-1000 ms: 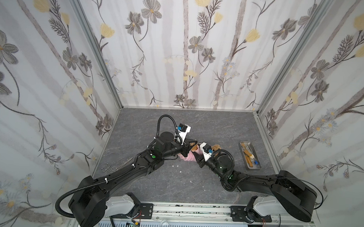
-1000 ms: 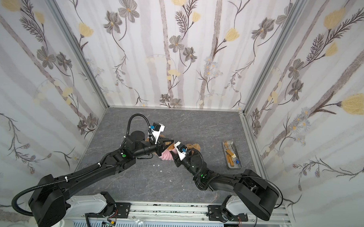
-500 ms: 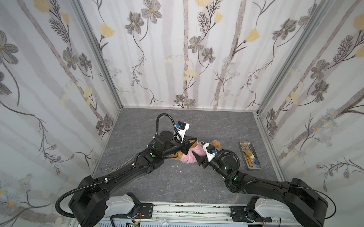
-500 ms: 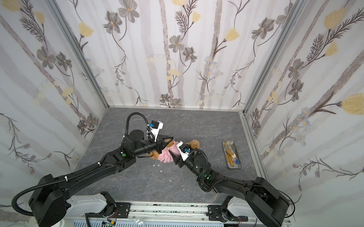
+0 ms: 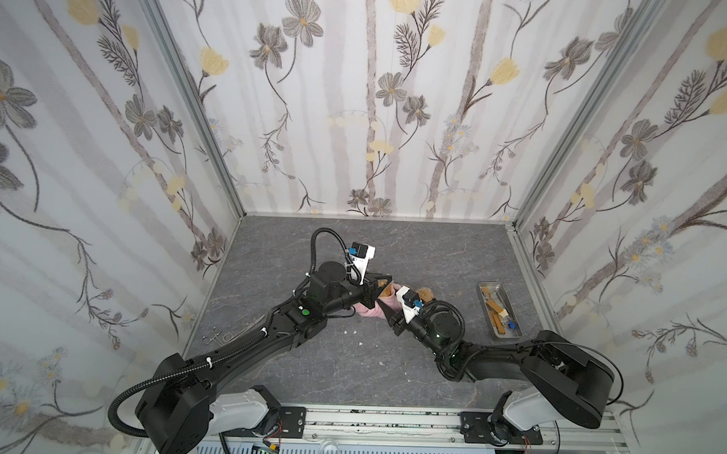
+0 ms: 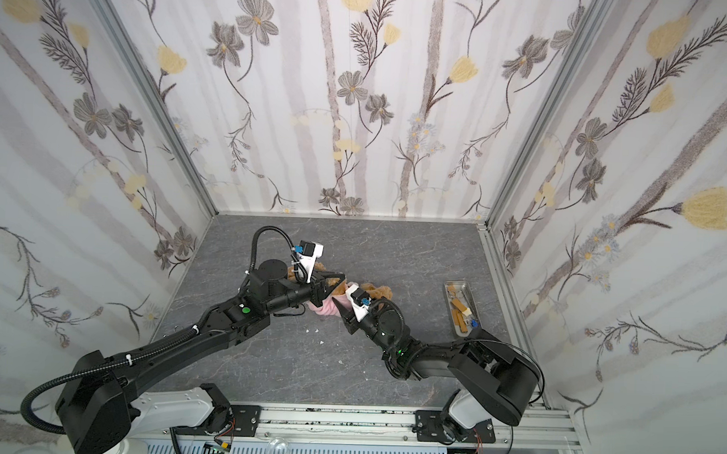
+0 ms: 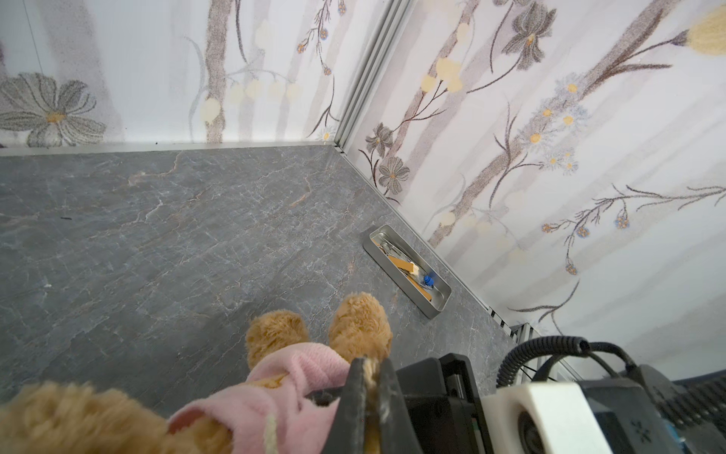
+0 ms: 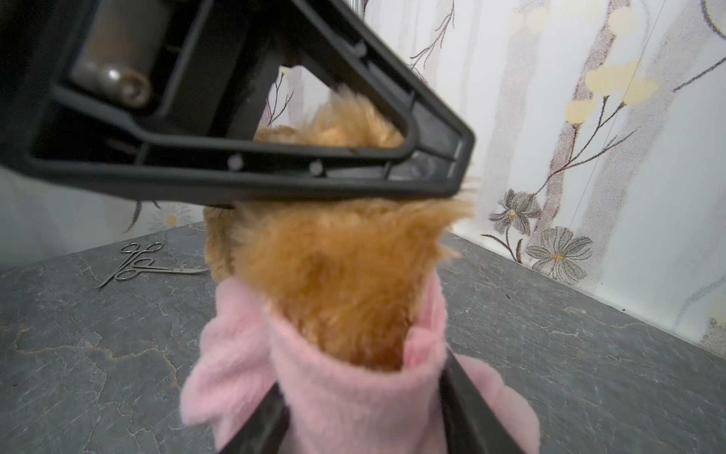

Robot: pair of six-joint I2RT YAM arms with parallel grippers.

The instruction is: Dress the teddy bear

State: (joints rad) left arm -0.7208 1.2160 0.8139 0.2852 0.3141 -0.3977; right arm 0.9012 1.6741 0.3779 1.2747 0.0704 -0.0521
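Left pincer [image 7: 371,363] tight on teddy bear [image 7: 359,326]; right pincer [image 8: 363,389] astride hoodie [image 8: 235,334], grip unclear.

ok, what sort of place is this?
Likely a lab robot cell: wallpapered walls boxing in a grey tabletop, two arms on an aluminium rail, a tool tray.

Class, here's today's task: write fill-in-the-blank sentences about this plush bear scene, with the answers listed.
The fluffy golden-brown teddy bear sits partly inside a fleecy garment coloured ____.
The left gripper is ____ on a tuft of the bear's fur.
In both top views, the rectangular metal tray lies near the ____ wall.
Missing: pink; shut; right.
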